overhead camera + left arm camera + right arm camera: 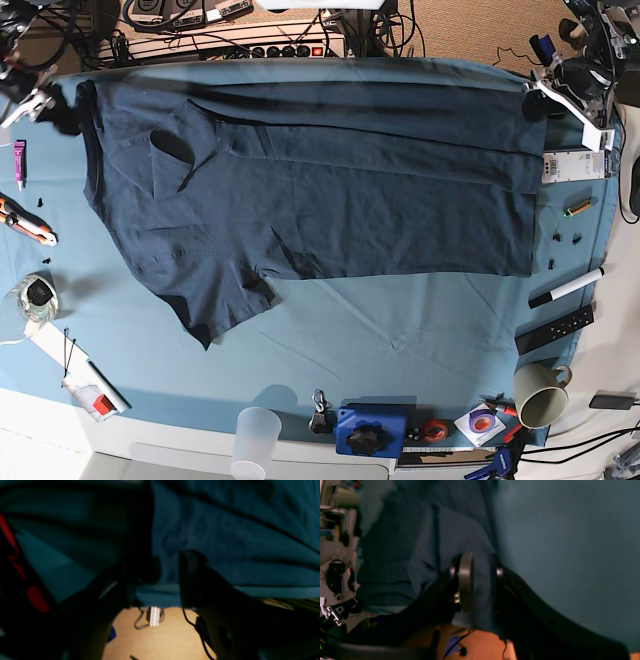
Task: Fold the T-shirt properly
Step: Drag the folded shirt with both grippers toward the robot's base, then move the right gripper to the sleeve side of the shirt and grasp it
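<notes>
The dark navy T-shirt (330, 200) lies spread across the lighter blue tablecloth (400, 330). Its collar (172, 150) is toward the left and one sleeve (215, 305) points to the front. My left gripper (535, 100) is at the shirt's far right corner. In the left wrist view (168, 567) its jaws are opening at the shirt's edge (225, 530). My right gripper (62, 110) is at the far left corner. In the right wrist view (480, 577) its jaws are part open around the shirt's edge.
A mug (540, 400), a black remote (555, 330) and a marker (567, 287) lie at the right edge. A plastic cup (255, 435) and a blue tool (370, 430) sit at the front. A tape roll (35, 295) and cutters (25, 222) lie at the left.
</notes>
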Robot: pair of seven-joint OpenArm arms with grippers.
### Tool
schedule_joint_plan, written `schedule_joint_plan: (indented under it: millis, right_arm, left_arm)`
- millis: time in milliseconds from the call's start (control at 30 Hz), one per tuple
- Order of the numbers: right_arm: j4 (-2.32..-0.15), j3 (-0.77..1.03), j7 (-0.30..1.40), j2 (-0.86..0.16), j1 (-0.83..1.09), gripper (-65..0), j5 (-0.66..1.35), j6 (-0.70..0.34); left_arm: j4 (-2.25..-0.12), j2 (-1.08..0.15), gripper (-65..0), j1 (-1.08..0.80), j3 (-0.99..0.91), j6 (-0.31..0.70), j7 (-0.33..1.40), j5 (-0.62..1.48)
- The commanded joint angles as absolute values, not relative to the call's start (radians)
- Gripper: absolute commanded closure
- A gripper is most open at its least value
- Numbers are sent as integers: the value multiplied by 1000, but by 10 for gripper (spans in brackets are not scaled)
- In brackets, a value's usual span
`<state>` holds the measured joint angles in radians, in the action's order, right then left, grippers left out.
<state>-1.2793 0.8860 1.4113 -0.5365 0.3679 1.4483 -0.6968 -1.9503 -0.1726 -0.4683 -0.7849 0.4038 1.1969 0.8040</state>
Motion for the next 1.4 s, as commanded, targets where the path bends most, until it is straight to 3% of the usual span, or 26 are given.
schedule_joint_plan:
  millis: [0, 333, 667, 900, 1033, 1367]
  right_arm:
    - [-1296, 908, 1396, -573, 368, -123, 1470, -698]
    - [-1297, 1110, 1396, -601, 327, -123, 1484, -698]
    - [-1297, 1096, 1396, -658, 159, -123, 1484, -698]
    - [-1296, 888, 1396, -659, 14, -123, 1484, -698]
    - [-1296, 711, 1396, -658, -98, -123, 1316, -698]
    - [-1288, 322, 1097, -656, -386, -123, 909, -698]
  left_arm:
    - [-1984, -186, -275, -472, -791, 405, 1189, 817]
    - [-2119, -186, -275, -469, -790, 409, 976, 770]
    - [-2127, -182, -275, -462, -722, 439, 971, 805]
    - [-2127, -175, -275, -440, -722, 447, 971, 824]
    - [-2127, -175, -275, -424, -722, 446, 971, 823]
    - [-2127, -175, -275, -418, -722, 447, 971, 823]
